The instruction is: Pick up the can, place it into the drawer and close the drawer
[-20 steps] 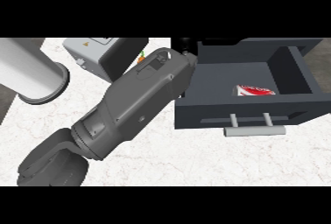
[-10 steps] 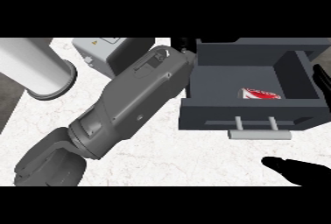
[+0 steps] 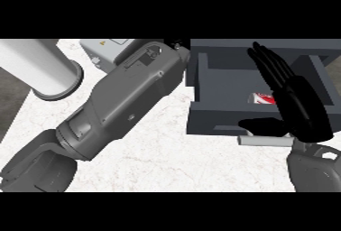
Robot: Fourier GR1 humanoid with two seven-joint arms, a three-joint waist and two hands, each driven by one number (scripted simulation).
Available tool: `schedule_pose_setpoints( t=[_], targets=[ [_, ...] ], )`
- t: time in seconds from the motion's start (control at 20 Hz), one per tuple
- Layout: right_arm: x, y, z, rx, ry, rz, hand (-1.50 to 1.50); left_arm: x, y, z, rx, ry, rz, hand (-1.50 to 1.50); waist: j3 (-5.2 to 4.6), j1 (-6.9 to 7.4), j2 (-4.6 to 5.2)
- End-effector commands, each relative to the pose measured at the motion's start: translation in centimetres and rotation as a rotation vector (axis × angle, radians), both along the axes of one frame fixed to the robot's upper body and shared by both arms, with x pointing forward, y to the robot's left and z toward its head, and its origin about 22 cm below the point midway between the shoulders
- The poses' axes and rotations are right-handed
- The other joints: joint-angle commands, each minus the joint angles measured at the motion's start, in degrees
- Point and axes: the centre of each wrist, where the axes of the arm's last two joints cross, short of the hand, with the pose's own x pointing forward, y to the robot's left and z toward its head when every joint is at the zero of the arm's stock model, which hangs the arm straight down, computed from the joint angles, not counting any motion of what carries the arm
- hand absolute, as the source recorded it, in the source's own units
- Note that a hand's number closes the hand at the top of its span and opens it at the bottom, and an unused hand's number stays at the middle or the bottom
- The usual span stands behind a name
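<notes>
Can (image 3: pixel 264 98): lies in the open drawer (image 3: pixel 216 121).
My right hand (image 3: pixel 303 113): fingers straight, holding nothing.
Remaining: shutting the drawer.

Head view — steeply down, close over the counter (image 3: pixel 170 158).

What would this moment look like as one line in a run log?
can: inside drawer | drawer: open | right hand: open, over drawer front | left to do: close drawer

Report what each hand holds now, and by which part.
The right hand holds nothing: fingers straight over the open drawer, where the can lies. The left hand is mostly hidden behind its forearm; cannot tell.
</notes>
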Motion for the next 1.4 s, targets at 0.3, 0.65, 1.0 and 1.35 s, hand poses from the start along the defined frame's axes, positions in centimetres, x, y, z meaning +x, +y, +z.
schedule_pose_setpoints(
  t=[0.3, 0.65, 1.0, 1.35],
  targets=[
    [6.3, 1.8, -5.6, -0.248, 0.04, -0.072, -1.5, -0.4, 2.6, 1.2, -0.007, 0.007, 0.037, -1.5, 0.04, 0.36, -0.29],
    [8.6, 1.3, -10.5, -0.314, 0.058, -0.131, -1.5, 0.2, 8.3, 1.0, 0.019, 0.007, 0.055, -1.5, 0.06, 0.22, -0.05],
    [12.1, 2.2, -10.7, -0.349, 0.005, -0.216, -1.5, -1.5, 7.5, 1.0, -0.009, 0.01, 0.042, -1.5, 0.09, 1.84, 0.24],
    [13.9, 1.9, -10.2, -0.325, -0.06, -0.257, -1.5, -1.5, 10.1, 1.7, 0.002, 0.001, 0.033, -1.5, 0.11, 2.26, 0.72]
  ],
)
